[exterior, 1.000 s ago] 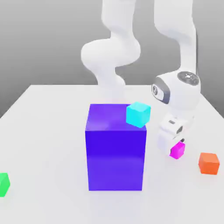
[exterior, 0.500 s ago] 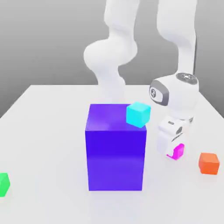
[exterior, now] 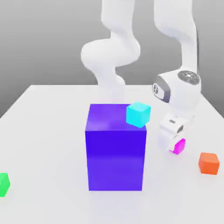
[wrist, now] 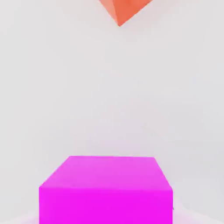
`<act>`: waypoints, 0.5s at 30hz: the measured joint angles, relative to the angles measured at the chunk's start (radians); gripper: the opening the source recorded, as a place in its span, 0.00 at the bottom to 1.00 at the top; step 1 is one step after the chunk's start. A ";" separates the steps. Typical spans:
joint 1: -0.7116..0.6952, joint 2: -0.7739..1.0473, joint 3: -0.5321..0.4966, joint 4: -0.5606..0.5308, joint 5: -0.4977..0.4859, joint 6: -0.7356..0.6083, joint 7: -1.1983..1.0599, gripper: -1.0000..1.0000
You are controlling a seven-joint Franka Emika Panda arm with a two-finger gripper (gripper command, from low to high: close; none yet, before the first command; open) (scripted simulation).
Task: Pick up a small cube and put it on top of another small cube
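- Gripper [exterior: 176,148]: white, smooth-shelled, hanging from a rounded wrist with a grey collar. Jaws are drawn in tight on the small magenta-pink cube [exterior: 179,145]; in the exterior view the cube's near side is partly covered by the hand body.
- Small magenta-pink cube: plain, matte, sharp-edged. It sits at the gripper tip, to the exterior view's right of the big purple block [exterior: 115,148] and apart from it. Whether its underside touches the table [exterior: 43,131] cannot be told. In the hand view [wrist: 106,188] its lower part is cut off by the frame edge.
- Big purple block: glossy, tall, square-cornered.
- Cyan cube [exterior: 138,114]: at the block's upper near corner.
- Orange cube [exterior: 208,163]: on the table near the gripper; in the hand view [wrist: 124,9] one corner shows.
- Green cube [exterior: 4,184]: cropped at the frame edge.
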 joint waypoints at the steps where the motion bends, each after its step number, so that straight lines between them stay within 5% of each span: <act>1: -0.005 -0.011 0.007 -0.001 0.006 -0.010 -0.004 0.00; 8: -0.009 -0.097 0.014 -0.014 -0.006 -0.065 0.012 0.00; 15: -0.034 -0.188 0.010 -0.046 -0.148 -0.088 0.124 0.00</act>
